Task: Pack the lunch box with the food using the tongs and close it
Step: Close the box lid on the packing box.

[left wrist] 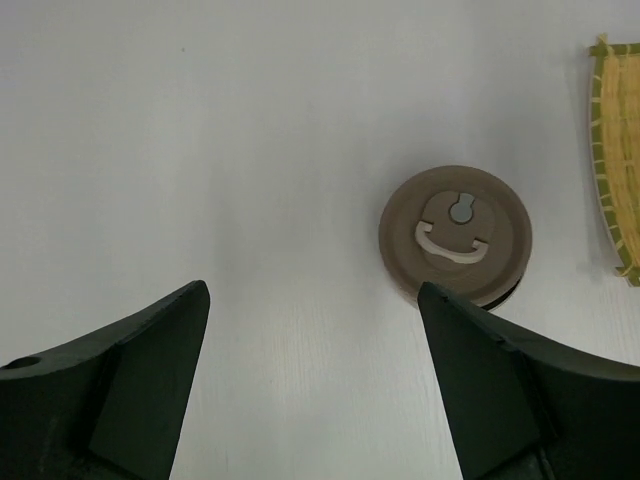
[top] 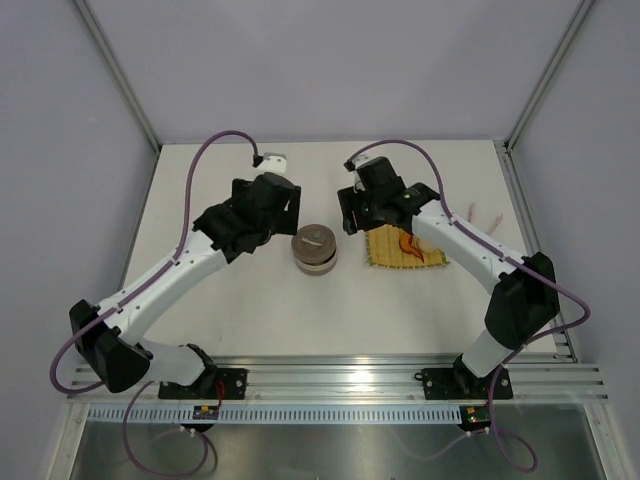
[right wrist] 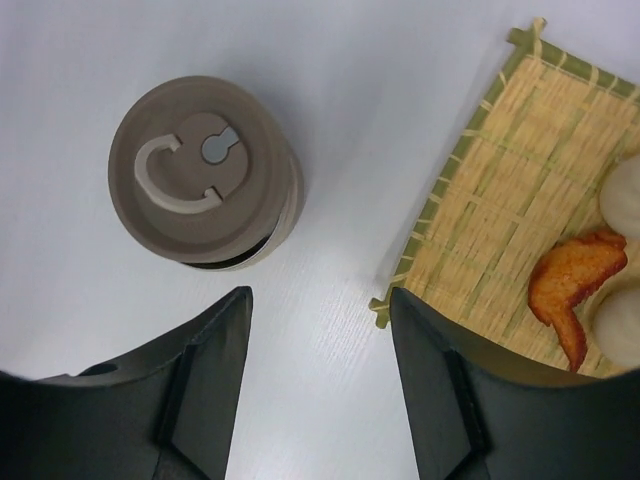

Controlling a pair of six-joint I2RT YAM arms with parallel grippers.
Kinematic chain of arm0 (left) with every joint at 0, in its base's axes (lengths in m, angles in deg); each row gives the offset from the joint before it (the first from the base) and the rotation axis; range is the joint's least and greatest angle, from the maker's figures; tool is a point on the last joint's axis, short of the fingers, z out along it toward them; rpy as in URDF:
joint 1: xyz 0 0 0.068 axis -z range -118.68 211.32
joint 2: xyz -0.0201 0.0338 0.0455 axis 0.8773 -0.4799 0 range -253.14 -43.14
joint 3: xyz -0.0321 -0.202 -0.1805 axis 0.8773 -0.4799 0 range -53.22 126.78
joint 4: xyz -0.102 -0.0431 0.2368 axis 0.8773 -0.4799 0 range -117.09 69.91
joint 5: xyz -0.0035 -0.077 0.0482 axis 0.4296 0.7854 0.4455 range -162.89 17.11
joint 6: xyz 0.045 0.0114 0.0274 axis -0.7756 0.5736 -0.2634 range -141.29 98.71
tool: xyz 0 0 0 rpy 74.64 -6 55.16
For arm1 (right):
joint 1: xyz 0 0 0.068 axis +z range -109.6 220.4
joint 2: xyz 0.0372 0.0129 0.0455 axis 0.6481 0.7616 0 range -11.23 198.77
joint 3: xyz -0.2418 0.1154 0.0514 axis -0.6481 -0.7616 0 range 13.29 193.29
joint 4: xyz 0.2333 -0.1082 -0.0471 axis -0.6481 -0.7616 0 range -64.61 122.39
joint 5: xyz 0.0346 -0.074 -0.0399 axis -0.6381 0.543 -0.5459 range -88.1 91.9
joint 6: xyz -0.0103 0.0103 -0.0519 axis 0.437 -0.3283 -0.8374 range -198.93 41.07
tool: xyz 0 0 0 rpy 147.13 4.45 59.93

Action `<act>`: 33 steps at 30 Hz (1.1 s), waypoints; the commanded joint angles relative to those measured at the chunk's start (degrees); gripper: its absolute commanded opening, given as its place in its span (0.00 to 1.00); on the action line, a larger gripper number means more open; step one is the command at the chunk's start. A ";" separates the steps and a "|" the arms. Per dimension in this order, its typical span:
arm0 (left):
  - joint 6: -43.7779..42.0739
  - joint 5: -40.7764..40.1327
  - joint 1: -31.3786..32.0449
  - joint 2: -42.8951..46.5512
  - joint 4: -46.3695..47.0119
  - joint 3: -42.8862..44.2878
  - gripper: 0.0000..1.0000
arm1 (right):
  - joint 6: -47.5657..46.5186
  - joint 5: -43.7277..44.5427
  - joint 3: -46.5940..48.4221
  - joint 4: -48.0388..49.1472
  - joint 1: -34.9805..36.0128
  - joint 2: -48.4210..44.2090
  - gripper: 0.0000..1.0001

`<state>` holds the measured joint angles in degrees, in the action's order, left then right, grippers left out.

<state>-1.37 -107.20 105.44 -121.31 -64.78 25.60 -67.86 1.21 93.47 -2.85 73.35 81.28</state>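
Note:
The lunch box (top: 314, 251) stands mid-table with its brownish lid (left wrist: 455, 232) lying on top, slightly askew, so a dark gap shows at the rim (right wrist: 285, 215). Food remains on the yellow woven mat (right wrist: 500, 200): an orange curved piece (right wrist: 575, 290) and two cream balls (right wrist: 625, 195). The tongs (top: 486, 213) lie on the table to the right of the mat. My left gripper (left wrist: 312, 290) hangs open just left of the box, nothing between its fingers. Between box and mat, my right gripper (right wrist: 320, 295) is open and holds nothing.
The mat (top: 405, 248) sits right of the box, partly under the right arm. White walls and metal posts enclose the table at the back and sides. An aluminium rail (top: 340, 378) with both arm bases runs along the near edge.

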 commanded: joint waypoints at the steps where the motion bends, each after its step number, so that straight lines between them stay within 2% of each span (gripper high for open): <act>1: 4.15 8.45 -3.94 3.28 -0.14 -3.94 0.90 | -8.42 7.01 4.27 -1.85 5.53 2.93 0.65; 3: 5.91 10.48 -7.79 4.69 0.91 -6.56 0.91 | -9.83 8.94 6.12 -1.23 8.00 4.08 0.65; 7: 8.64 14.26 -11.68 8.20 2.59 -10.17 0.91 | -14.13 11.06 9.20 -0.44 13.88 8.37 0.65; 15: 13.12 16.37 -18.71 12.25 3.12 -13.35 0.92 | -17.66 12.56 15.53 -0.62 17.59 15.85 0.62; 27: 12.77 18.92 -20.74 12.17 4.43 -15.28 0.92 | -18.54 10.27 17.29 -0.53 18.73 19.90 0.60; 33: 13.12 18.92 -21.18 12.34 4.61 -15.72 0.92 | -18.28 10.53 17.20 0.88 18.91 21.39 0.52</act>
<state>10.79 -89.38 84.74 -109.84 -62.99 10.02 -85.13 11.73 108.58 -3.55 91.47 101.82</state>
